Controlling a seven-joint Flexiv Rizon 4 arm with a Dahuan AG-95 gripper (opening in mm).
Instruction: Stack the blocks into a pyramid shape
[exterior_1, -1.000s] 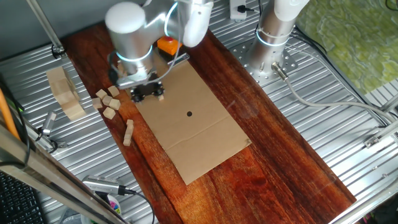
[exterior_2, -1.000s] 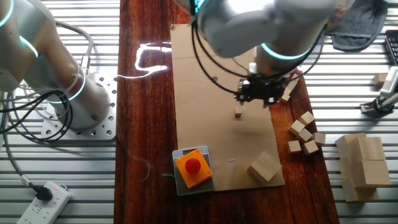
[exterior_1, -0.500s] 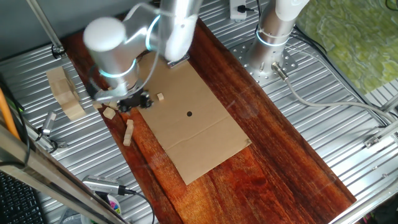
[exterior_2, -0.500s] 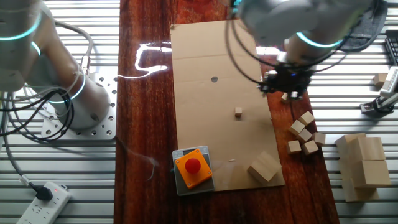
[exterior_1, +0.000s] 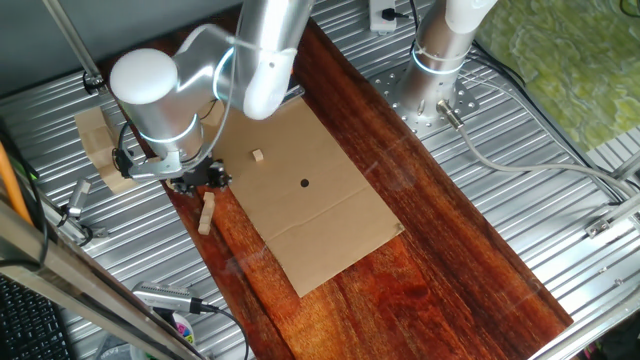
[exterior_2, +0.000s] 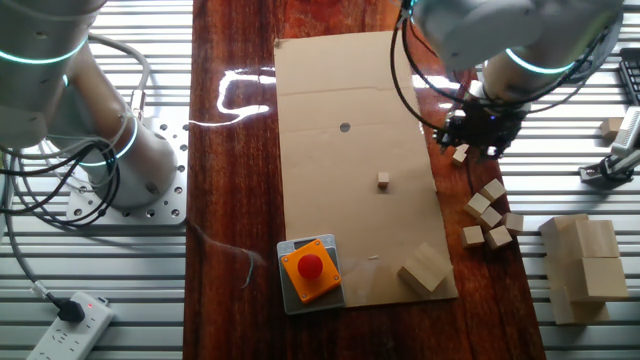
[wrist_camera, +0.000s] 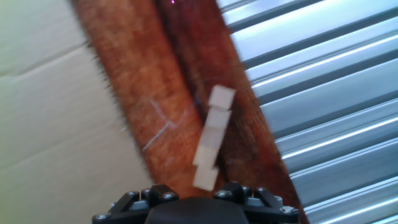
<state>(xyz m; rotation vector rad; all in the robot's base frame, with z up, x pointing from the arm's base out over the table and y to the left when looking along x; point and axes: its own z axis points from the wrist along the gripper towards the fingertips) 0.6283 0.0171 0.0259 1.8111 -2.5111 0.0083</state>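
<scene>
blocks (wrist_camera: 210, 146): row on wood, no writing legible | end effector (exterior_2: 482, 133): above them, finger state unclear

Evenly and brightly lit from above in both fixed views; shadows soft and short. Strong white glare on the polished wooden surface (exterior_2: 235, 90) in the other fixed view, shaped like a bent streak, with fainter sheen along the metal slats (exterior_2: 590, 60). Glowing cyan ring lights on the arm (exterior_1: 160, 110), slightly blown out. Mild motion softness on the arm's wrist in one fixed view; cardboard sheet (exterior_1: 310, 190) matte, free of reflections. Hand view slightly soft, gripper sharp: row of blocks (wrist_camera: 211, 140) pale but readable, edges distinguishable; slats (wrist_camera: 323, 74) washed out by bright reflection; dark hand (wrist_camera: 189, 202) at the bottom edge underexposed.
</scene>
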